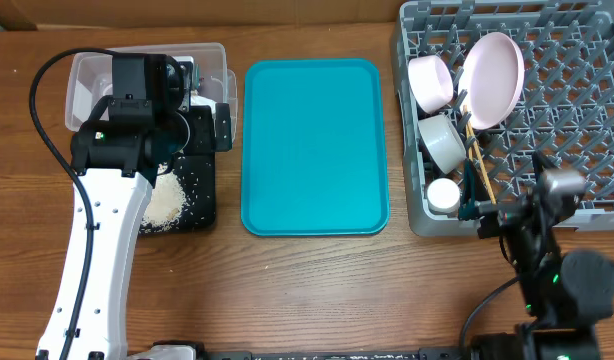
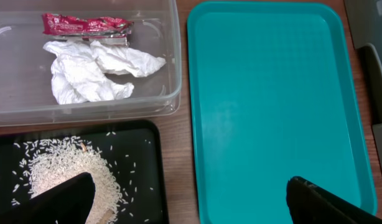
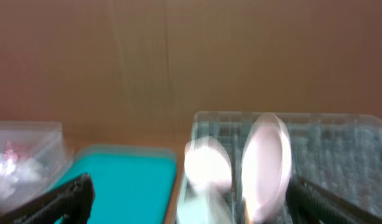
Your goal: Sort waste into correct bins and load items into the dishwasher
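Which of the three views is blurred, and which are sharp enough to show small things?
Right wrist view: blurred, the large plate and dish rack have soft edges. Left wrist view: sharp, single rice grains show on the black tray. Overhead view: sharp and evenly lit.

Left of the teal tray (image 1: pixel 315 145): left arm (image 1: pixel 95 250) with a long white link, black joint housings, a black camera block, a small green light, and a black cable (image 1: pixel 35 95) looping alongside. Right of that tray: right arm (image 1: pixel 545 262), all black, with a grey cylindrical end and a thin dark cable. Blunt black claw fingers (image 2: pixel 63 200) on both wrists.
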